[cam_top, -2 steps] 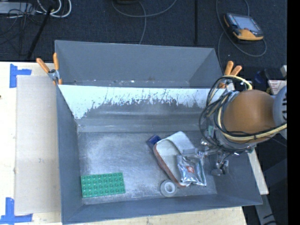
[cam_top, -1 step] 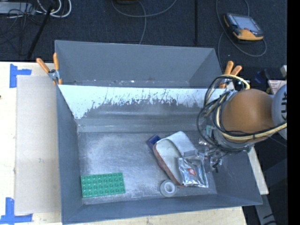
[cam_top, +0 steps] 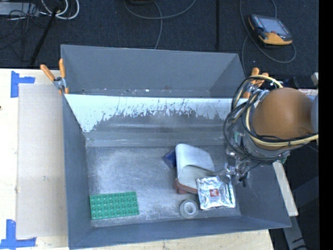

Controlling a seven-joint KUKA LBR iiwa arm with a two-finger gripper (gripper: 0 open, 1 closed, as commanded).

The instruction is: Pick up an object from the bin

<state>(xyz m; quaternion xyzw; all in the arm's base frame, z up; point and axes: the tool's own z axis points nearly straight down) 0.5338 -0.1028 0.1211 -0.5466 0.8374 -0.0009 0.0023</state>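
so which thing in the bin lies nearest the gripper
The silver foil packet with a red label, beside the gripper; the white object, tape ring and green studded plate lie farther left.

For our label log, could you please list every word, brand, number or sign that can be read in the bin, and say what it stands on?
No text here can be read.
Red label on the silver foil packet, front right near the gripper: pale marks, too small to read.
Green studded plate, white cup, grey ring: no writing seen.
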